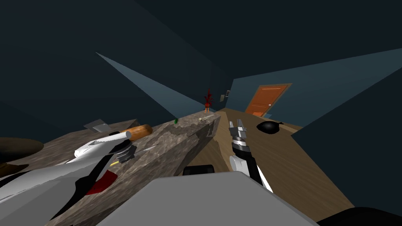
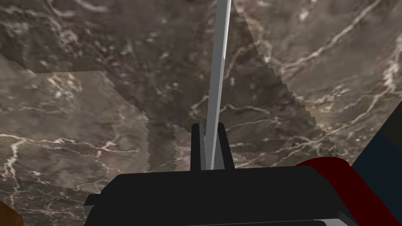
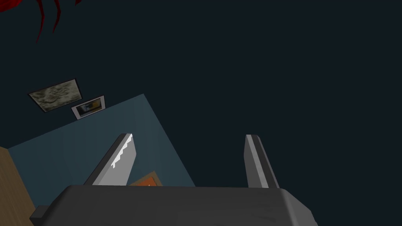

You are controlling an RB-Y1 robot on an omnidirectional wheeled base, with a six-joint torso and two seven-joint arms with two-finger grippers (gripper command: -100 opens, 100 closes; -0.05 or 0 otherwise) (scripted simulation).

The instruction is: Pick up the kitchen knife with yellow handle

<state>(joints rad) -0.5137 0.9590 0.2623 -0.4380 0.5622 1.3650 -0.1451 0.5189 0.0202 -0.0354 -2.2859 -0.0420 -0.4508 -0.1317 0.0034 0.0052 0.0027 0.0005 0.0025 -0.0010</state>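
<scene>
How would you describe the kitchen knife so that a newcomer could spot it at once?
Start at the brown marbled counter on my left and find the left gripper. The knife is the thin grey blade sticking out from between its shut jaws, a sliver of yellow handle behind them. The brown cylinder nearby is thick and round.

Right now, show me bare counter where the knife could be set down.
Free: the marble counter ahead of the knife, up to the small green thing. Crowded: around the left gripper, between the brown cylinder and the red object.
</scene>
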